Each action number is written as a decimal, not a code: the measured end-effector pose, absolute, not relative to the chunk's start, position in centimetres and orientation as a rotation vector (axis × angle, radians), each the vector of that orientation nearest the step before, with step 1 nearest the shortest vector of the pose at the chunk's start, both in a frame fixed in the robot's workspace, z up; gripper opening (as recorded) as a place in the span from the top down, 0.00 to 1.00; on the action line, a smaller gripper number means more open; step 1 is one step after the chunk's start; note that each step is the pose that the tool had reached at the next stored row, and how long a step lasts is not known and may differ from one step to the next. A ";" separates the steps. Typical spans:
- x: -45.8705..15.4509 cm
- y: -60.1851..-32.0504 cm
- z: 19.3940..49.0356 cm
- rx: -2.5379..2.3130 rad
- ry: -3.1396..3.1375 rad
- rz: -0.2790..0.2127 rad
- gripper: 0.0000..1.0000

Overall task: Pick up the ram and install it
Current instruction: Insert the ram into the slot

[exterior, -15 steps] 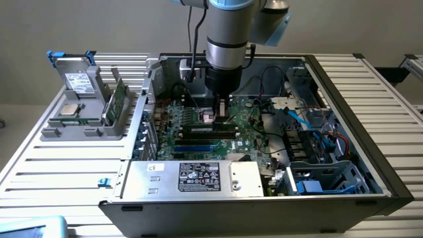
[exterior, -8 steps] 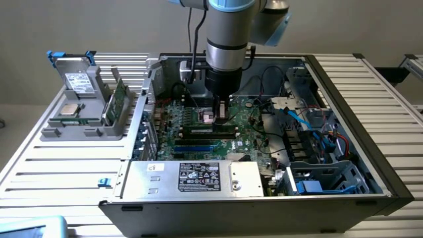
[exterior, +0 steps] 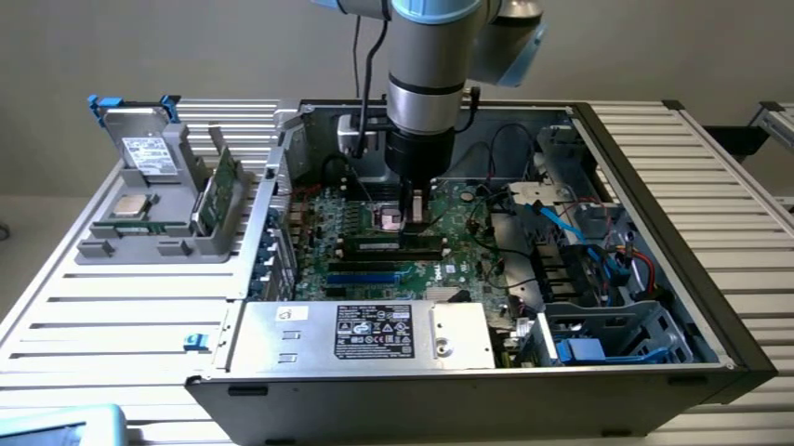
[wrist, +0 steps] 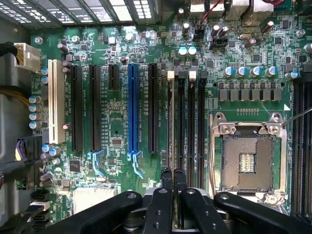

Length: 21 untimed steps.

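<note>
The black two-fingered gripper [wrist: 173,178] is pinched shut on the long thin green ram stick [wrist: 171,122], which stands edge-on in the white-latched memory slot [wrist: 170,76] directly under it, long axis running along the slot.

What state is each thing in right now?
ram: upright in the grey holder, not installed
claw: shut, over the memory slots
processor socket: empty, contacts exposed
processor chip: flat on the holder
computer case: open
</note>
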State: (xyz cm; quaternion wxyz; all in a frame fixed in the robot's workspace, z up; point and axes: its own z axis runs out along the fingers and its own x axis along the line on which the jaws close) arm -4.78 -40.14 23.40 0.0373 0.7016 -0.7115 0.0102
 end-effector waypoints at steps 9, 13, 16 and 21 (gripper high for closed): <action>-4.8 -40.0 23.3 2.145 -2.192 0.032 0.87; -4.8 -40.0 23.3 2.144 -2.194 0.033 0.87; -4.8 -40.0 23.3 2.144 -2.194 0.033 0.87; -4.8 -40.1 23.3 2.144 -2.194 0.033 0.87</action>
